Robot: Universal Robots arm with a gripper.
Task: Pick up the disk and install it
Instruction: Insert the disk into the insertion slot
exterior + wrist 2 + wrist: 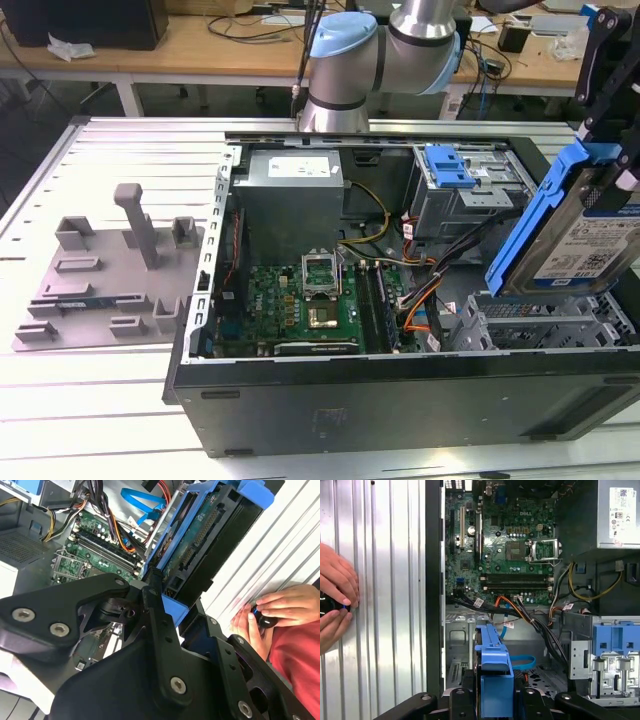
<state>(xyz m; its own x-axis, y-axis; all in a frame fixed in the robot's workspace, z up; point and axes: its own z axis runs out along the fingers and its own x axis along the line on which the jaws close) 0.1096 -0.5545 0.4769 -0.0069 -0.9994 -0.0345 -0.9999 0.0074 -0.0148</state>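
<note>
My gripper [172, 597] is part open, holding the disk [585, 245], one finger on each side of its blue carrier, so I judge the pick-up done and the install the step in hand. In the exterior view the disk hangs tilted, label outward, at that view's right. It is over the metal drive cage [540, 320] in the near corner of the open computer case [400, 400], and I cannot tell whether its lower edge touches the cage. The first wrist view looks along the carrier edge into the case, with cables [535, 625] crossing between the motherboard [515, 555] and the cage. Seating it, as I judge it, calls for levelling the carrier square to the cage opening and missing those cables. A person's hands [335, 600] rest on the ribbed table beside the case, apart from me.
</note>
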